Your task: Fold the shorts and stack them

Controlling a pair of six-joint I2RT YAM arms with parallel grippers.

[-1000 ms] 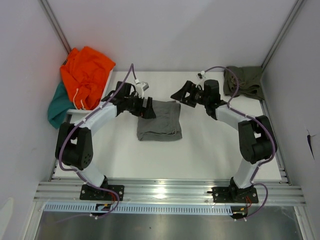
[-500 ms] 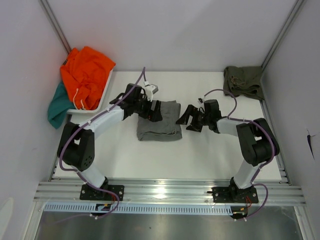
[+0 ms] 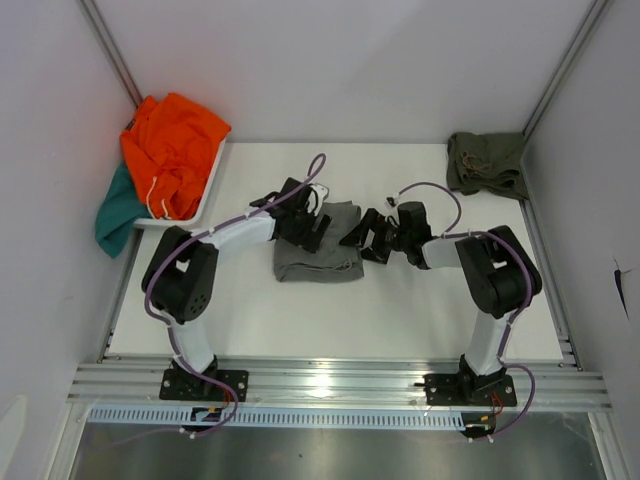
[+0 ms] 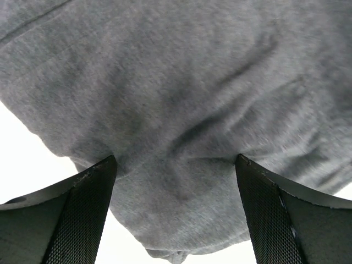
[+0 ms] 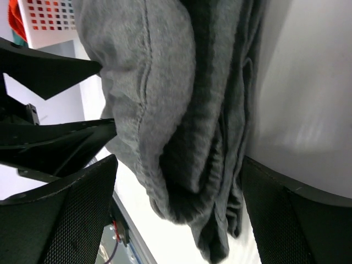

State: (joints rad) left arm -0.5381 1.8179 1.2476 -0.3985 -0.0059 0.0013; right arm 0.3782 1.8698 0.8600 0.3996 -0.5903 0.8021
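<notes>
Plain white walls [image 3: 350, 70] are enclosing the white desk [image 3: 400, 310] on three sides. Both arms are reaching inward, low over the desk, and are meeting at the folded grey cloth shorts [image 3: 318, 255] lying at its centre. The left hand [image 3: 312, 228] is resting on the far left part of those shorts, released, with its jaws spread on the cloth. The right hand [image 3: 358, 238] is lying at their right edge, likewise released, its jaws standing wide either side of the bunched layers. The olive green shorts [image 3: 488, 162] are sitting folded in the far right corner. An orange garment [image 3: 172, 150] is filling a white tray [image 3: 215, 180] at far left, over a teal garment [image 3: 115, 215].
</notes>
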